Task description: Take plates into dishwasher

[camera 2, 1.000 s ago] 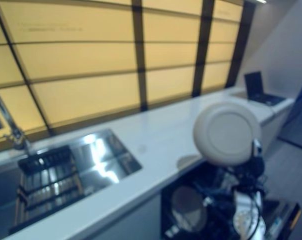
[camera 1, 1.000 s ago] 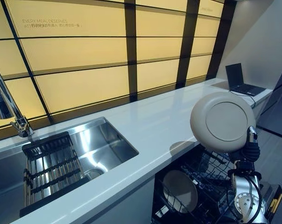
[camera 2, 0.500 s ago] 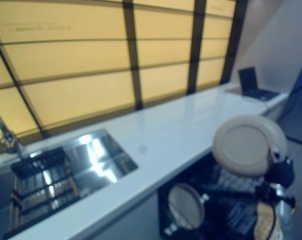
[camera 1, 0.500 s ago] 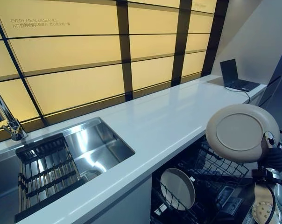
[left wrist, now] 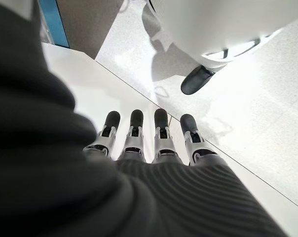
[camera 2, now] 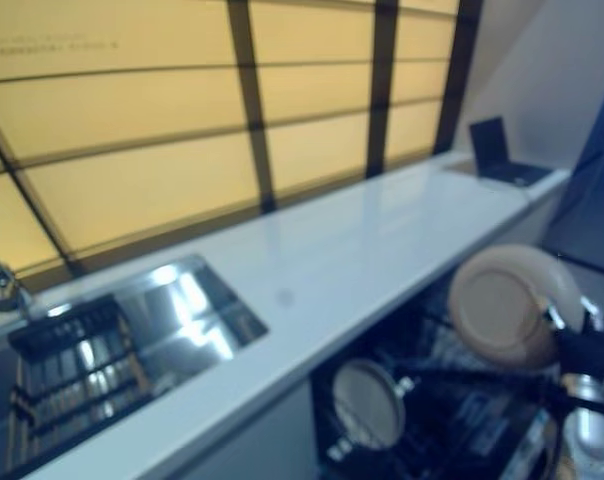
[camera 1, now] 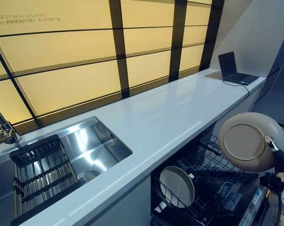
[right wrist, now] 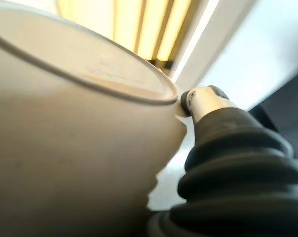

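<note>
A beige plate [camera 1: 251, 141] at right; a white counter [camera 1: 165, 117] through the middle; a shiny steel sink [camera 1: 92, 146] at lower left; glowing yellow wall panels [camera 1: 71, 80] divided by dark strips; a black laptop [camera 1: 233, 70] at upper right.

1. Yellow wall panel [camera 1: 62, 33]: two short lines of small pale lettering [camera 1: 28, 18], at about 10 o'clock in the left eye view. Upper line in capitals, lower line finer; a blur in the right eye view.
2. Plate [right wrist: 65, 128] underside, right wrist view: faint raised mark [right wrist: 107, 69] near the foot ring; cannot be read.
3. No numbers, labels or signs legible elsewhere.
</note>
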Controlling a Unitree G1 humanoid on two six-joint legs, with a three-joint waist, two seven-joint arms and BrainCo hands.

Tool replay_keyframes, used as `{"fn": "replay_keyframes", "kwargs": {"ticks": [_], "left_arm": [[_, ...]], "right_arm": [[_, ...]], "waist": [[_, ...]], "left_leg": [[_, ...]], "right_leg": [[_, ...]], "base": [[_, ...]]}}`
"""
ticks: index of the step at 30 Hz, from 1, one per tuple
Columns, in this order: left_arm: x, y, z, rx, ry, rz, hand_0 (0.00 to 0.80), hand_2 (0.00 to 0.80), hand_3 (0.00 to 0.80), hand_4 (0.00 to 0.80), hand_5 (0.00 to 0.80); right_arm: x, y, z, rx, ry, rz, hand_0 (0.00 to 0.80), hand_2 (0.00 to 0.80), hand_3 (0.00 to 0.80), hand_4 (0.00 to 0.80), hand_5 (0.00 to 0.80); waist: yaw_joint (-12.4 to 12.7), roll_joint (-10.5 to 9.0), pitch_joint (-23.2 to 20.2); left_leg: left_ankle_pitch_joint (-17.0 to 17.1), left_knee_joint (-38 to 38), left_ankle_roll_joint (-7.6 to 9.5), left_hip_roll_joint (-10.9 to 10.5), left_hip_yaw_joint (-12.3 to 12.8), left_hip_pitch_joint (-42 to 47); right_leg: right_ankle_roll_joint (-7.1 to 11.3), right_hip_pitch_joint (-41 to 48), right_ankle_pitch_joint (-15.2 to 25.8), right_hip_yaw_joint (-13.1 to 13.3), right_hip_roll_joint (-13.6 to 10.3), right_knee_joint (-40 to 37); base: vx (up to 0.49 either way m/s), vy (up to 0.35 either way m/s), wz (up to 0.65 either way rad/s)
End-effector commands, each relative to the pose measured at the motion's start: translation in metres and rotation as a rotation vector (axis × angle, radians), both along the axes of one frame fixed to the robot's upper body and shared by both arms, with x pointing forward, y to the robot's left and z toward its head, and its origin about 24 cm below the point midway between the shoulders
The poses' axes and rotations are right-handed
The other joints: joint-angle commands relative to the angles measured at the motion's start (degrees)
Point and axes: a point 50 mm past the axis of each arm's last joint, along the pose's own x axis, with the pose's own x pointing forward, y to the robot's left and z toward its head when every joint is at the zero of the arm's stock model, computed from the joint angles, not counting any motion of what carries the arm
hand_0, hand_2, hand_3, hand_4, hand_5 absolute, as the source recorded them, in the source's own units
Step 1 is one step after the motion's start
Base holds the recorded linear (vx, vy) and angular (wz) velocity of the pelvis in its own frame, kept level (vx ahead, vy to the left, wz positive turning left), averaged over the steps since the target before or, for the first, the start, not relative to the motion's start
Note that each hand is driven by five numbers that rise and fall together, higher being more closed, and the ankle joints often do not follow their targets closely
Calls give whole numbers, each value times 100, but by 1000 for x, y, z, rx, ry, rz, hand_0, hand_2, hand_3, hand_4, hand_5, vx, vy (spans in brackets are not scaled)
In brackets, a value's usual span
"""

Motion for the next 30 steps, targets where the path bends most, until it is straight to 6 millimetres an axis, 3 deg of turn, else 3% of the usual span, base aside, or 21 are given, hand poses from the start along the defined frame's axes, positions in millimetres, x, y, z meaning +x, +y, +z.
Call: {"fn": "replay_keyframes", "kwargs": {"ticks": [1,9,20,30], "left_arm": [[14,18,6,50,-38,18,0,0,0,0,0],[21,18,9,69,-65,-12,0,0,0,0,0],[44,17,17,68,-147,-35,0,0,0,0,0],[72,13,26,81,-234,-69,0,0,0,0,0]], "right_arm": [[4,-2,23,-157,-23,-5,800,800,800,800,800],[18,5,15,-223,110,2,800,800,800,800,800],[41,18,17,-258,155,15,800,800,800,800,800],[63,22,31,-305,156,-47,800,800,800,800,800]], "waist": [[-68,-348,16],[-25,-300,180],[20,-157,583],[105,20,967]], "left_leg": [[334,-25,53,130,-250,-611],[384,-24,38,121,-327,-709],[449,-23,28,79,-476,-955],[497,20,21,48,-637,-1173]], "right_leg": [[-128,315,-719,16,160,409],[-130,203,-711,36,165,464],[-171,-83,-760,40,143,649],[-237,-437,-934,-36,75,1062]], "base": [[0,0,0],[-4,-16,0],[-42,-12,-4],[-49,-24,-1]]}}
